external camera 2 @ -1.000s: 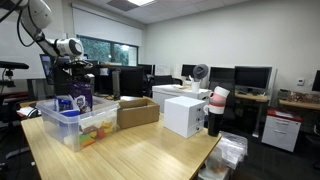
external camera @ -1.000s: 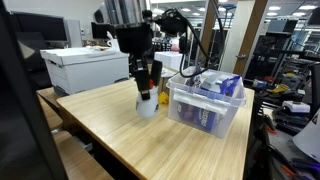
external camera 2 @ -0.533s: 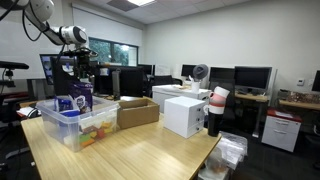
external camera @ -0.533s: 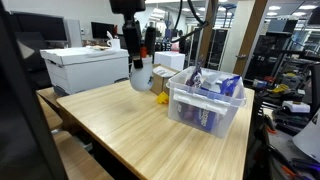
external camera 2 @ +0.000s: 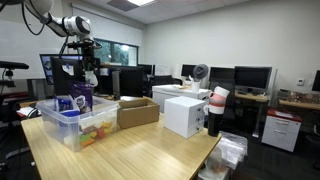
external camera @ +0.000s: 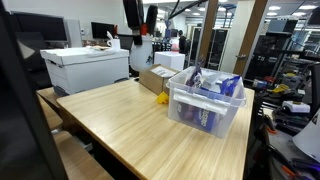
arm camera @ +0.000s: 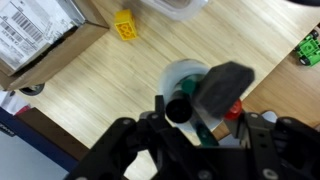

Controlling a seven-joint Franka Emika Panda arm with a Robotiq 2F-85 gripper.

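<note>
My gripper (external camera: 140, 38) is shut on a white cup (external camera: 140, 52) and holds it high above the wooden table (external camera: 120, 130), over the far side near a cardboard box (external camera: 157, 78). In the other exterior view the gripper (external camera 2: 90, 62) hangs with the cup (external camera 2: 91, 76) well above the clear bin (external camera 2: 75, 122). In the wrist view the cup (arm camera: 178, 75) sits between my fingers (arm camera: 195, 118). It holds a black marker, a green marker, something red and a dark grey block. The table lies far below.
A clear plastic bin (external camera: 205, 102) with packets stands on the table. A small yellow block (external camera: 162, 99) lies between it and the cardboard box (arm camera: 40, 45). A white box (external camera: 85, 68) stands behind the table. Desks and monitors fill the room.
My gripper has risen steadily with the white cup in it, and now hangs high above the cardboard box.
</note>
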